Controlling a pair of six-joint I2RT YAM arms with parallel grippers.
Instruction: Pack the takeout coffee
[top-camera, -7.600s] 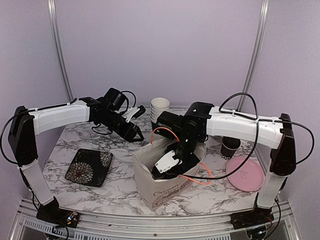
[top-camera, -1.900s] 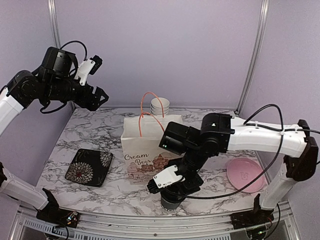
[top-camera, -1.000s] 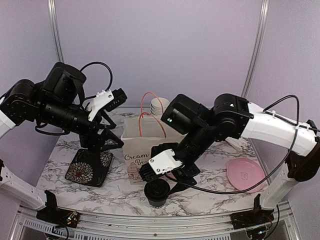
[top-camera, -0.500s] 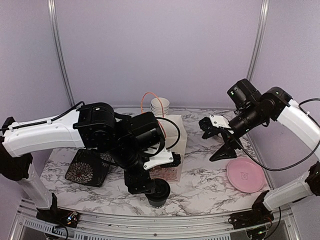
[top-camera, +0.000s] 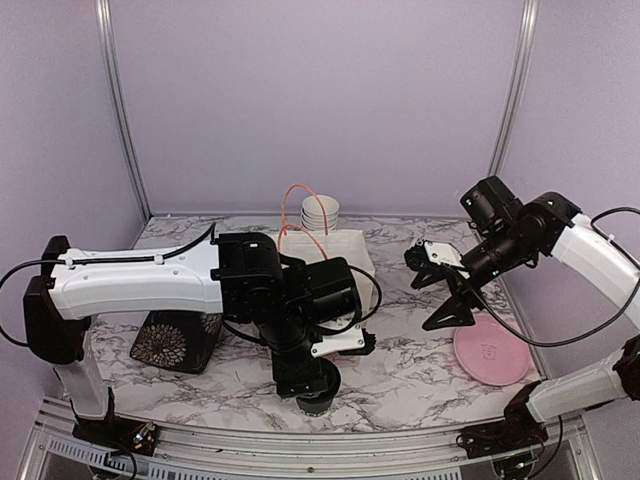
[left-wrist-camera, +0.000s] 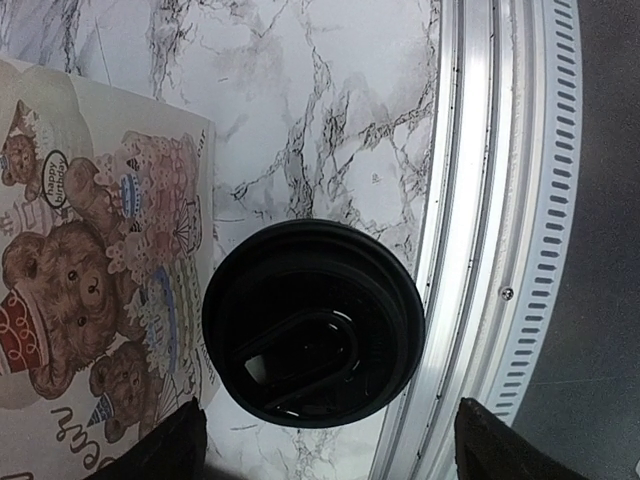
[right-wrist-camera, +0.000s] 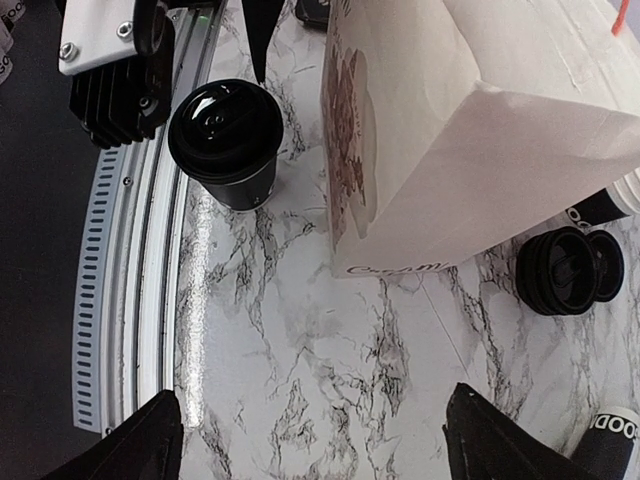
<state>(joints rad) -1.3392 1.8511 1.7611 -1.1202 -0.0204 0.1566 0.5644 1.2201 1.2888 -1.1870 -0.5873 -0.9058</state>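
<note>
Placement of the takeout coffee cup (left-wrist-camera: 313, 335): it stands upright and lidded on the bench (left-wrist-camera: 330, 120) at the near edge, just beside the printed face of the paper bag (left-wrist-camera: 90, 250). This spot is judged to be a staging point. It is close to the bag, and the cup's other sides are clear for a grasp from above.

The left hand (left-wrist-camera: 338, 445) hangs directly over the lid and points straight down. Its fingers are apart and straddle the cup, with no contact visible. The left arm reaches from its base across to the near centre, with the wrist bent downward.

The right hand (top-camera: 437, 290) is raised over the right part of the bench, near the pink plate (top-camera: 490, 350). Its fingers are spread and empty. It appears parked clear of the bag.

Loose black lids show beyond the bag in the right wrist view.
</note>
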